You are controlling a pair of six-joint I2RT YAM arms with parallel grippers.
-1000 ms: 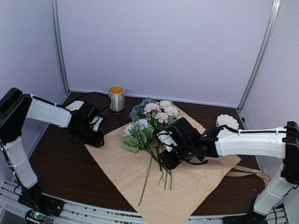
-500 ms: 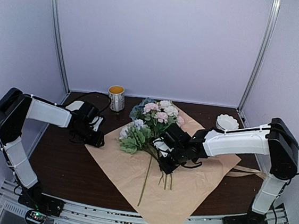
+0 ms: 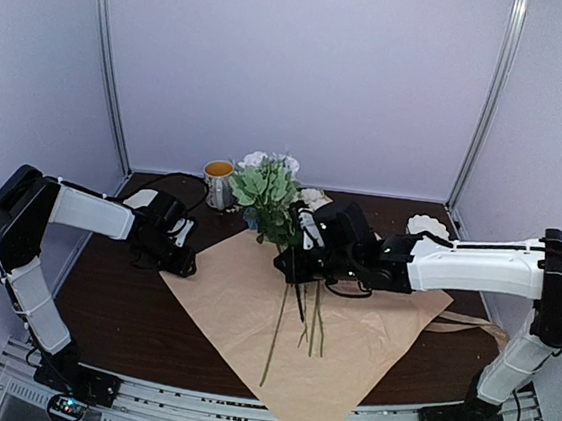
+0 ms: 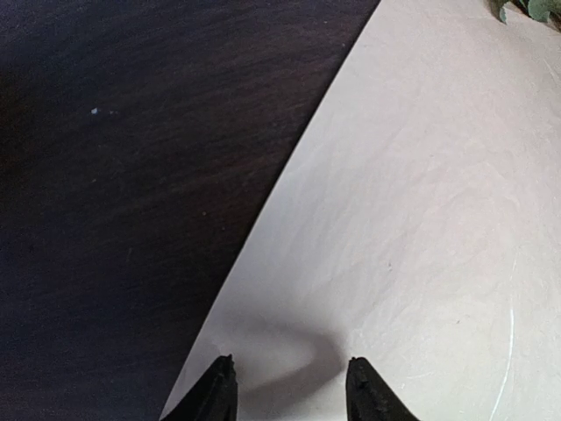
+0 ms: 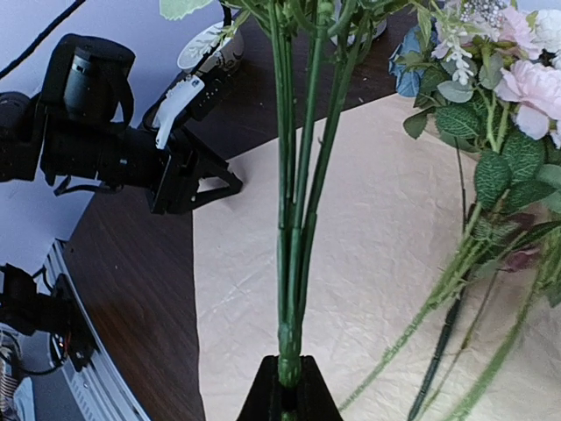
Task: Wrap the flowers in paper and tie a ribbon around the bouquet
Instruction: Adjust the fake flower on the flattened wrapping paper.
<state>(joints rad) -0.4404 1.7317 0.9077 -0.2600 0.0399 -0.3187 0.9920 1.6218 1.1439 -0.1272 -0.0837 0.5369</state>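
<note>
Right claw (image 5: 287,390) clamped on stems of flowers (image 5: 294,175), left claw (image 4: 289,390) parted over paper (image 4: 421,219), yellow-filled mug (image 3: 218,184).

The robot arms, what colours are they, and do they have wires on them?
The left arm and right arm have smooth white tube-shaped shells with chunky black joints. The left gripper and right gripper are black, each with two pointed fingers. A thin black cable loops by the left wrist.

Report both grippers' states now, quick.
Left gripper: open, jaws apart over the corner of the paper, gripping nothing.
Right gripper: shut on the stems of the flowers.
</note>
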